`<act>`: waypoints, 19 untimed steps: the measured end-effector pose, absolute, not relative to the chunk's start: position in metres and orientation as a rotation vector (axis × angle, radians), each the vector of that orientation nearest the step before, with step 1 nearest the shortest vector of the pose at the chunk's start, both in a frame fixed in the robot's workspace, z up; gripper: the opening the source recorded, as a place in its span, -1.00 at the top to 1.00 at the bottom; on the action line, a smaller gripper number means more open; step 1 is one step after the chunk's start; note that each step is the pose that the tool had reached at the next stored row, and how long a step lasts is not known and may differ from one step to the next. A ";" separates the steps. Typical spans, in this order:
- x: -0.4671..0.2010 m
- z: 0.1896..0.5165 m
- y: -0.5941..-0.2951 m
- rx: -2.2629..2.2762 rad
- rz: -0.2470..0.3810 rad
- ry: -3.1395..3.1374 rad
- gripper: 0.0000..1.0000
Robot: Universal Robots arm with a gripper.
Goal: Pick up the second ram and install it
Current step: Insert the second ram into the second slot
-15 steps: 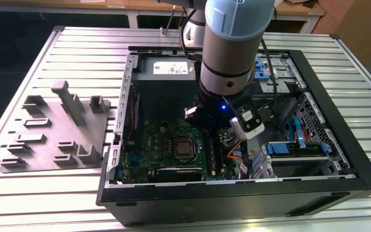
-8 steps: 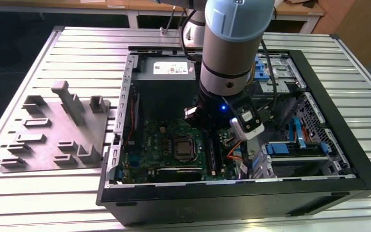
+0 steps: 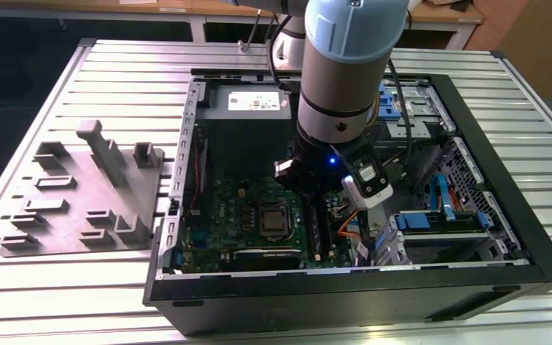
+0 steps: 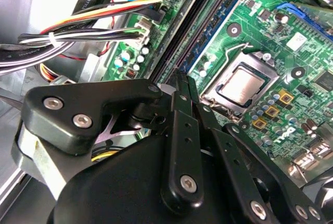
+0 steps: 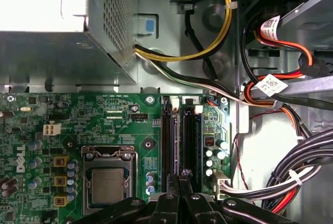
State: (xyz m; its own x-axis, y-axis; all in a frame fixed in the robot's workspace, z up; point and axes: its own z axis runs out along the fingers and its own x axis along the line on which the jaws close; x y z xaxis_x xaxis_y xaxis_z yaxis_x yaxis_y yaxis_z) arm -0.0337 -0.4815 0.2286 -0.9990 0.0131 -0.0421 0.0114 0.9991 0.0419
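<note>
My gripper is shut, its two thin black fingertips pressed together with nothing showing between them. In both wrist views the gripper points down at the near end of two long dark memory slots beside the CPU socket. The tips stand close over those slots; I cannot tell whether they touch. The second ram is hidden: I cannot tell a stick apart from the dark slots. In the exterior view the arm reaches down into the open computer case over the motherboard.
A grey tray with raised blocks lies on the slatted table at the exterior view's left of the case. Bundled cables run beside the slots. The power supply and drive bays crowd the case interior.
</note>
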 end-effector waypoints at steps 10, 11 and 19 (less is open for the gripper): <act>-0.034 0.226 -0.482 0.019 0.065 3.099 0.77; -0.034 0.226 -0.482 0.019 0.065 3.098 0.77; -0.034 0.225 -0.482 0.019 0.064 3.098 0.77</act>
